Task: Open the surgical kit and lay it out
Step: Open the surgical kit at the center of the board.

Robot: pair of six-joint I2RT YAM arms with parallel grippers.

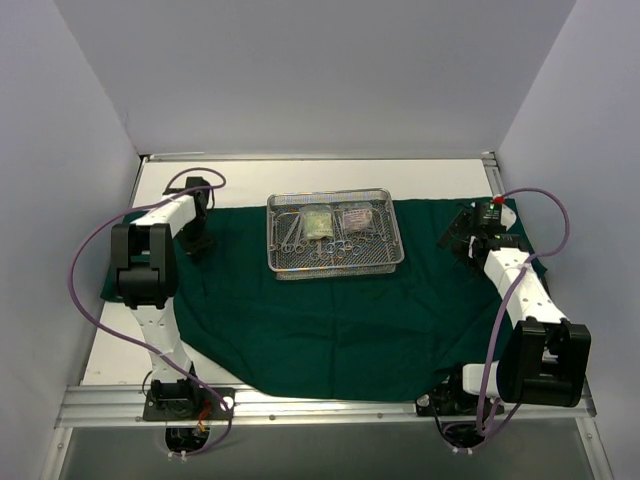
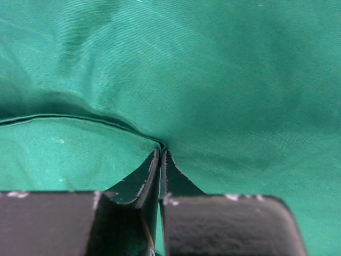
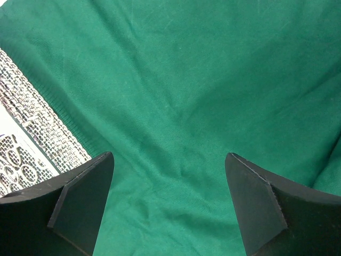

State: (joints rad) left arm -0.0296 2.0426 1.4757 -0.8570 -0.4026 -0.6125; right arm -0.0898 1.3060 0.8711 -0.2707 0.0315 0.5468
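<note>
**Surgical kit on table: wrap spread, tray uncovered, contents in the tray**

Item 1. Dark green cloth wrap [image 1: 330,340]. It lies opened and spread across the white table [image 1: 240,180], reaching from the left arm to the right arm, with its near edge curving toward the arm bases. The surface shows soft creases, and the far left part has a raised fold.

Item 2. Silver wire-mesh tray [image 1: 335,263]. It is rectangular and sits on the far central part of the wrap, uncovered and level. In the right wrist view one mesh wall [image 3: 42,128] shows at the left edge, resting on the cloth [image 3: 213,80].

Item 3. Steel scissor-handled clamps [image 1: 292,232]. They are inside the tray, grouped along its left side and near front. They are too small to count.

Item 4. Two clear pouches. Both are inside the tray, one at the centre [image 1: 318,222] and one just right of it [image 1: 355,217].

Item 5. Left gripper [image 1: 197,248]. It is down on the far left part of the wrap, well left of the tray. In the left wrist view its jaws [image 2: 160,154] are pinched together almost to touching, with a ridge of green cloth [image 2: 240,80] running into the tips, so it grips a fold of the wrap.

Item 6. Right gripper [image 1: 462,238]. It is near the far right corner of the wrap, to the right of the tray. In the right wrist view the jaws [image 3: 169,157] stand wide apart and hold nothing, and both black fingers [image 3: 85,197] are over bare cloth.
</note>
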